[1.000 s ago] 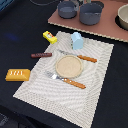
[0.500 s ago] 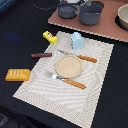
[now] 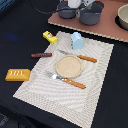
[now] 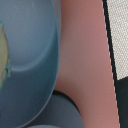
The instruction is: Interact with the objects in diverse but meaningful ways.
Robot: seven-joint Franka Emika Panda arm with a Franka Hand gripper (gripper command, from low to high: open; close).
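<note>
Exterior view is soft and low-res, evenly lit and kinda dim, with the dark table (image 3: 20, 20) swallowing detail. Plate (image 3: 68, 65) throws barely any shadow. Wrist view is way too close: the pot (image 4: 30, 55) is blurry, no glare.

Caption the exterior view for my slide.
Placemat set with plate, knife and fork; end effector over pots.
</note>
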